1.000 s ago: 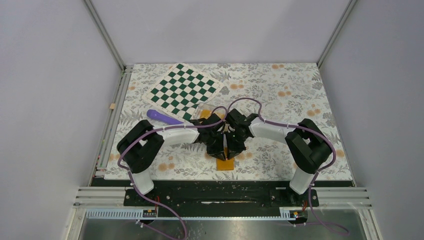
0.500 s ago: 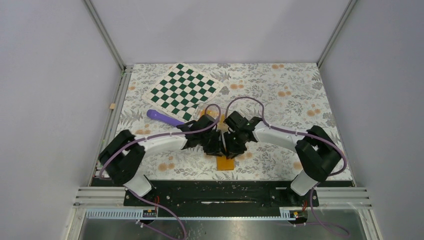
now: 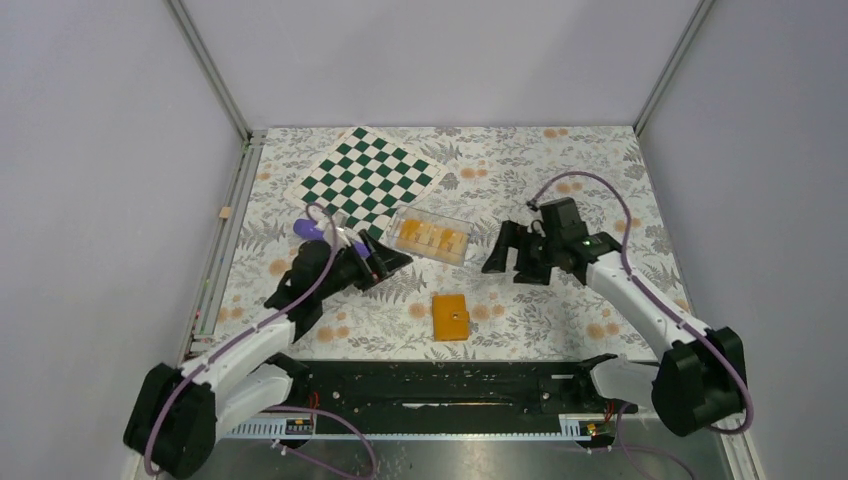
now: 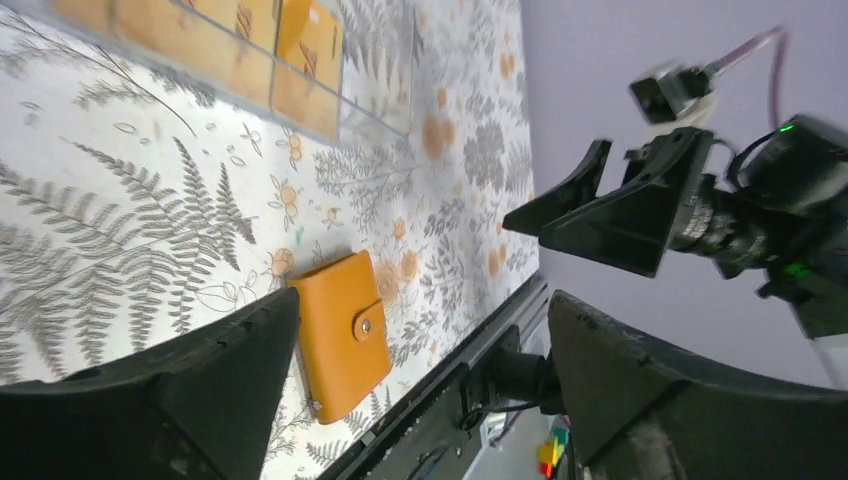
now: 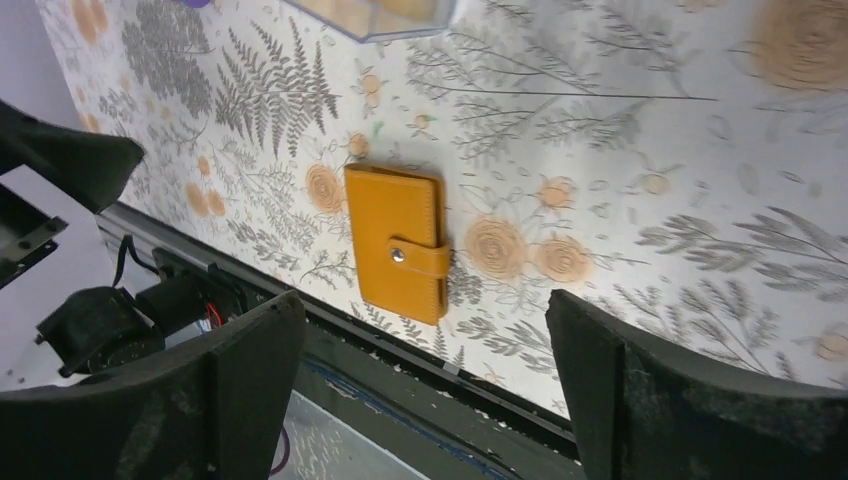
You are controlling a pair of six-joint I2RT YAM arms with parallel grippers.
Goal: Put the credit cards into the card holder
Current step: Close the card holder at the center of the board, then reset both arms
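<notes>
Holder (image 3: 451, 317) shut and snapped at lower centre; no loose cards visible (probably inside, task likely done); left gripper (image 3: 386, 262) and right gripper (image 3: 507, 253) spread wide, empty.

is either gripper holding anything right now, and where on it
Nothing is held. The left gripper and right gripper both stand open and empty; the card holder lies shut on the table, clear of both.

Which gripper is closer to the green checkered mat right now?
Left. The left gripper hangs just in front of the near corner of the checkered mat. The right gripper is farther off to the right, past the clear box.
</notes>
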